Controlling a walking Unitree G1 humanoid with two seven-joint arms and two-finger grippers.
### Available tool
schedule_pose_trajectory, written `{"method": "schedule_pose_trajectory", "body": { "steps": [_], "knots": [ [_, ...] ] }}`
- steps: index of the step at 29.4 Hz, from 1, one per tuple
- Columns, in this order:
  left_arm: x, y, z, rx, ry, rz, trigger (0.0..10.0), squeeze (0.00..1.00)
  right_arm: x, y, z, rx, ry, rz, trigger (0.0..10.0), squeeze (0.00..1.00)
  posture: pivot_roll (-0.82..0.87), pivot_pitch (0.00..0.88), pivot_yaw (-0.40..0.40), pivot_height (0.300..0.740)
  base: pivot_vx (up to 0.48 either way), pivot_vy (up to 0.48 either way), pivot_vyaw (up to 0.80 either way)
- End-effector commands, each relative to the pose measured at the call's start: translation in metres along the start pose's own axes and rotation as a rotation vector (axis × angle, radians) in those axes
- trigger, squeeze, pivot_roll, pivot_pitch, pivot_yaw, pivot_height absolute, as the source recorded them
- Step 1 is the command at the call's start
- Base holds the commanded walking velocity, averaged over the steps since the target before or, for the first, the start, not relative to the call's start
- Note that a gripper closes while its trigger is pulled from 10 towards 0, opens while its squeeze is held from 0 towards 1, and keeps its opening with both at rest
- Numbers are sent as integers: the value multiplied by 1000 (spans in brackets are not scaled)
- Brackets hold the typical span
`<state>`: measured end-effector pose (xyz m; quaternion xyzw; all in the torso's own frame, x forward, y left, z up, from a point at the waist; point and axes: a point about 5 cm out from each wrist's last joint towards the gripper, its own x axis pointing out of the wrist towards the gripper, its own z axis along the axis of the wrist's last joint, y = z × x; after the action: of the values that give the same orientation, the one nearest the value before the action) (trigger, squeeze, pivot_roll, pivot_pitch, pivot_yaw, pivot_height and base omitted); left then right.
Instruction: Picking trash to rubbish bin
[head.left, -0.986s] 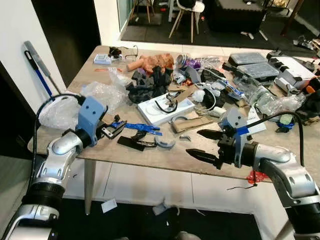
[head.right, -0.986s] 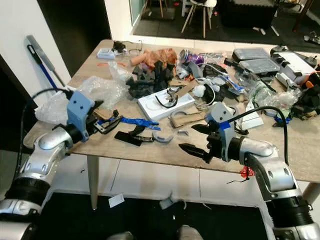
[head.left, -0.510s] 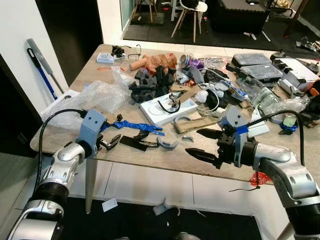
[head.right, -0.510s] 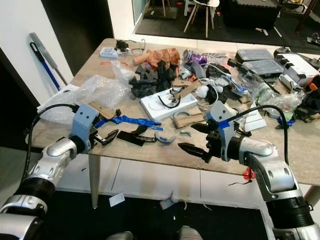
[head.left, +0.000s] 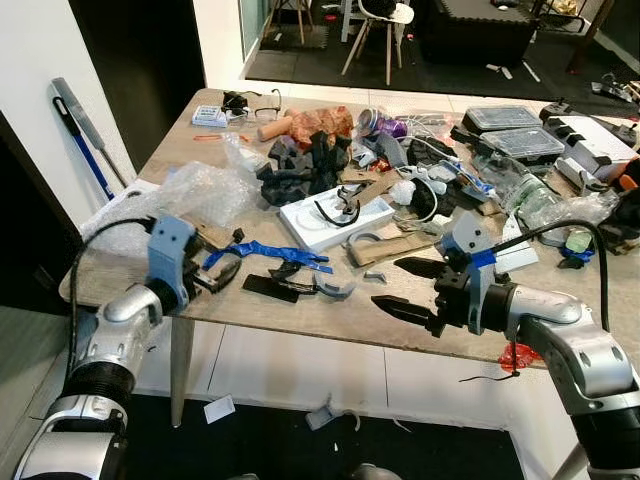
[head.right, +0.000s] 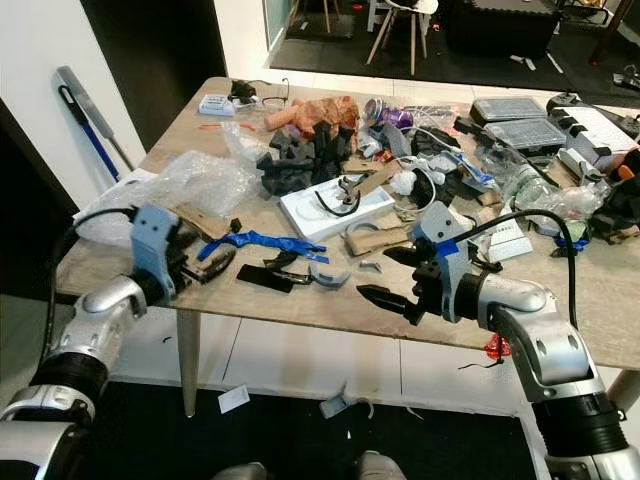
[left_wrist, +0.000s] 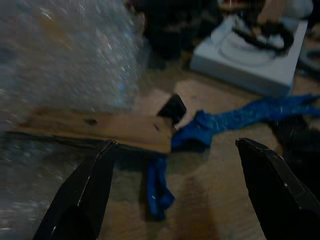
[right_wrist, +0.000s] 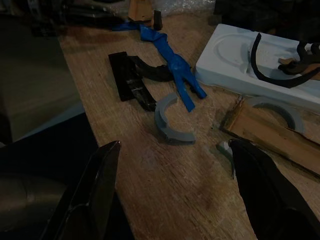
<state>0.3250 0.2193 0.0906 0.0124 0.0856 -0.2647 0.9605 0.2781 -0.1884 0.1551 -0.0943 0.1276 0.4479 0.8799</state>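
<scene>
Left gripper (head.left: 222, 277) has advanced toward blue strip (left_wrist: 235, 116), jaws spread.

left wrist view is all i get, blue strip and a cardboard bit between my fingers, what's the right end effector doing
Observer: The right end effector hovers open at the table's near edge, holding nothing.
Operator: what lies in front of it
Observer: A grey curved piece lies on the wood just beyond its fingers, beside a flat black part.
Operator: how far does my blue strip run
Observer: The blue strip runs from in front of your left end effector toward the white foam tray, ending beside that grey piece.
</scene>
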Motion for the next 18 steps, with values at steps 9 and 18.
{"method": "schedule_pose_trajectory", "body": {
  "steps": [9, 18],
  "knots": [
    [-13, -14, 16, 11, -144, -203, 10000, 0, 0, 4, -1, -9, 13, 9, 10000, 0, -25, 0, 8, 740, 0, 0, 0],
    [-8, -45, 20, 9, -179, -393, 10000, 0, 0, 4, -4, -7, 25, 7, 10000, 0, -26, 0, 10, 740, 0, 0, 0]
  ]
}}
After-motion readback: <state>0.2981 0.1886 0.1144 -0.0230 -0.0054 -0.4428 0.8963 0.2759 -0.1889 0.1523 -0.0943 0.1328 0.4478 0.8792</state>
